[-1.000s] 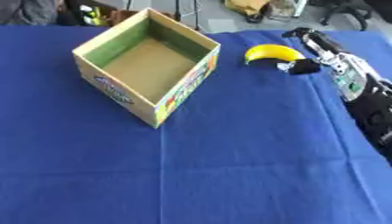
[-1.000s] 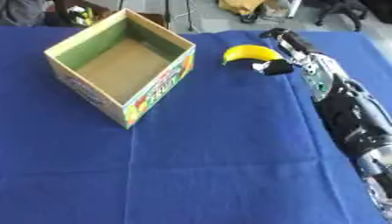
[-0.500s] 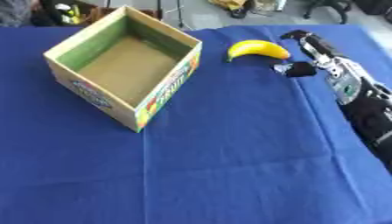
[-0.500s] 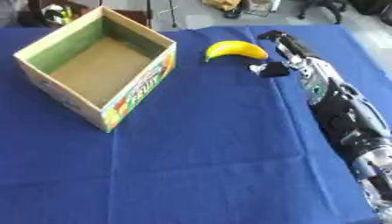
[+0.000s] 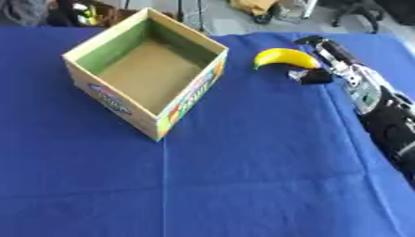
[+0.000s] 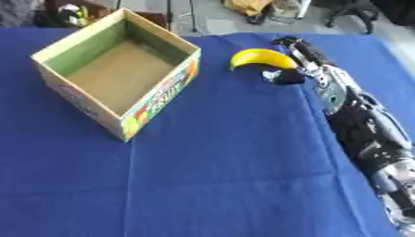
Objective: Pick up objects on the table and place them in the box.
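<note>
Near half of the table [image 5: 243, 185]: bare blue cloth with faint creases running front to back and side to side.

Open cardboard box [image 5: 146, 69], tan inside, green lining on its far walls, coloured print on the outer sides: left of centre, one corner turned to the near edge, nothing seen inside.

Right arm [image 6: 365, 134], black with silver joints: lies along the right edge, reaching toward the far right corner.

Right hand [image 6: 301, 58]: fingers stretched past the far side of the fruit, thumb just beside its near end; touching or not cannot be told; holds nothing, nearly fully open.

Yellow banana [image 5: 285, 58]: flat on the cloth near the far edge, right of the box, well apart from it, open cloth between them.

Beyond the far edge: grey floor, chair base [image 5: 356, 9], dark clutter at the left.
</note>
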Available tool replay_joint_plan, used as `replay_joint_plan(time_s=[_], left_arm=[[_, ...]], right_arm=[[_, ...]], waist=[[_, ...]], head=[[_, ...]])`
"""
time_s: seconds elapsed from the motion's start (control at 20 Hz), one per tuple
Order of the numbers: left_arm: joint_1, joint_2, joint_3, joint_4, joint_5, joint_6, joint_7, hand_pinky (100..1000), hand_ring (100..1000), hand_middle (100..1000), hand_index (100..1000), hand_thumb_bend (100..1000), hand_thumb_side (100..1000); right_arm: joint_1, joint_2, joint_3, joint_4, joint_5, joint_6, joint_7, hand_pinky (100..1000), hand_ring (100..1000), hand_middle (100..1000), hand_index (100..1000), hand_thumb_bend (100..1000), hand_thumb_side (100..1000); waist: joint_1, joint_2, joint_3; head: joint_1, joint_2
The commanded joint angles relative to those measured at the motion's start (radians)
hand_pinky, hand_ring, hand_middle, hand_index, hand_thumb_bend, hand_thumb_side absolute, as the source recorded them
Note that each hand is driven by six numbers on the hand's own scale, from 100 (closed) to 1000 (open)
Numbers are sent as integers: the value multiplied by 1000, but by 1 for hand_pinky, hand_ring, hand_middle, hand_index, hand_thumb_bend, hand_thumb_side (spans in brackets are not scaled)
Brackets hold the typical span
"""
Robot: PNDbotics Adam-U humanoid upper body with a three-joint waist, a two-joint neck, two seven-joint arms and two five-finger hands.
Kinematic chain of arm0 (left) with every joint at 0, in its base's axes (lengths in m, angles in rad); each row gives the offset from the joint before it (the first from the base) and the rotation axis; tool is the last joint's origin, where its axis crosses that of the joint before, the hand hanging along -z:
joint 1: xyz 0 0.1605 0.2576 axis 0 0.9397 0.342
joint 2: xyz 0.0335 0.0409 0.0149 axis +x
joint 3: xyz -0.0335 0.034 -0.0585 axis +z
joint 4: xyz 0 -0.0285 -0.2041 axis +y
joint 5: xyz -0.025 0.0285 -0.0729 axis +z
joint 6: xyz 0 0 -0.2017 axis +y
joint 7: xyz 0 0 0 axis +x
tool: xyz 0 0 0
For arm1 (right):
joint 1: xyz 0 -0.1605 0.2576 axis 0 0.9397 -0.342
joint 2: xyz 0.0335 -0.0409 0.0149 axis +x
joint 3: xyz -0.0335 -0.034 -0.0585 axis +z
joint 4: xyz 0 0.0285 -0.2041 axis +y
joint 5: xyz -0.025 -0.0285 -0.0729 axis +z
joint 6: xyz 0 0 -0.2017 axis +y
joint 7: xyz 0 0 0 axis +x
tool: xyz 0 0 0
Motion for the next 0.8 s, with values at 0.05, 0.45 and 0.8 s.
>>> replay_joint_plan(time_s=[0.05,0.45,0.8], left_arm=[[-11,7,-3,-23,-1,-3,-8,654,662,613,717,310,1000],[-9,5,-3,-22,1,-5,-13,654,660,610,717,307,1000],[-9,2,-3,-23,1,-6,-16,655,659,609,718,306,1000]], right_arm=[[-21,-41,-2,-33,-15,-2,11,819,953,863,921,369,520],[-33,-22,10,-17,-29,7,58,752,904,816,909,345,533],[-33,-10,17,-3,-56,12,142,689,849,761,868,329,531]], waist=[[2,-21,1],[8,-19,8],[12,-15,14]], head=[[-8,-15],[-12,-24],[-16,-27]])
